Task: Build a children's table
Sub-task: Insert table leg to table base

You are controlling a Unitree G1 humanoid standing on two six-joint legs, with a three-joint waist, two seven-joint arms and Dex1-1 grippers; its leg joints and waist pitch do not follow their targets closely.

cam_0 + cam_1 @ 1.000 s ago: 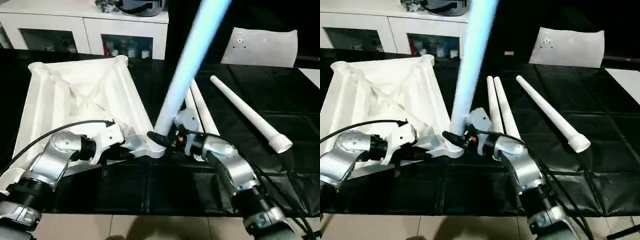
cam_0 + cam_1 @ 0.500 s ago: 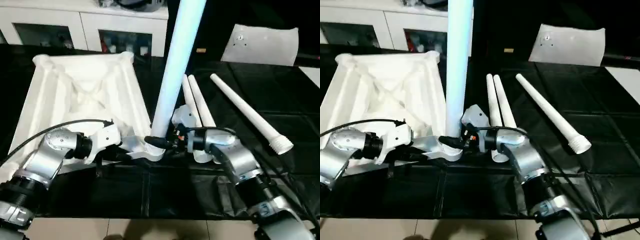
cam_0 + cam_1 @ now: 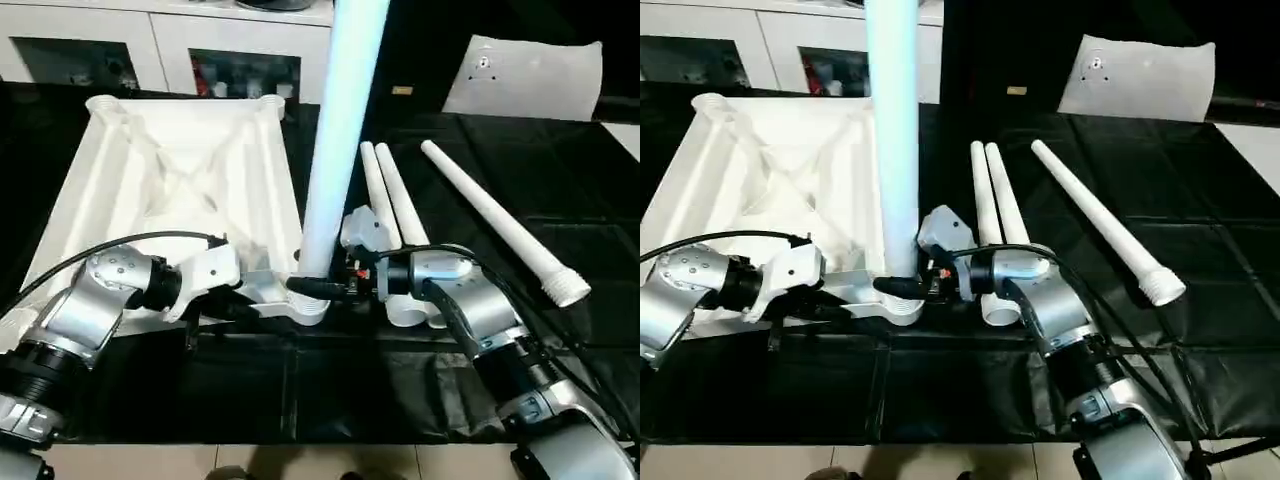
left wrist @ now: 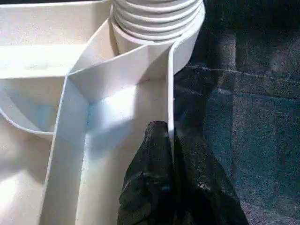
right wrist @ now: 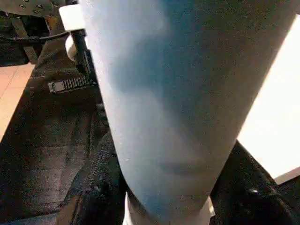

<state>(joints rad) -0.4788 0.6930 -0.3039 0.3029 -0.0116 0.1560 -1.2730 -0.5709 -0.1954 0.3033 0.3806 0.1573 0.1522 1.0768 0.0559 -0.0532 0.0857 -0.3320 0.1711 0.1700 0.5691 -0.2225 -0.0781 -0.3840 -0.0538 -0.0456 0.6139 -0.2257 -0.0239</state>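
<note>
Head cameras: the white tabletop [image 3: 180,190] lies ribbed side up on the black-covered bench [image 3: 560,200], toward its left end. One leg [image 3: 340,130] stands nearly upright in the round socket [image 3: 303,303] at the tabletop's near right corner. The right gripper [image 3: 318,288] closes around the base of this leg, just above the socket. The left gripper [image 3: 258,306] pinches the tabletop's near rim, just beside the same socket. Two more legs [image 3: 392,215] lie side by side on the bench, right of the tabletop, behind the right forearm; a fourth leg [image 3: 495,222] lies slanted further right, its ribbed end nearest the bench's front edge. A flat white sheet [image 3: 522,82] rests at the far right corner of the bench, and a white cabinet [image 3: 170,40] stands behind its far edge.

Left wrist camera: the black fingers [image 4: 154,183] are shut on the thin upright rim wall [image 4: 170,93] of the tabletop; the ribbed end of the standing leg [image 4: 157,18] sits in the corner socket beyond.

Right wrist camera: the standing leg [image 5: 178,93] is held between the black fingers [image 5: 93,197], one on each side.
</note>
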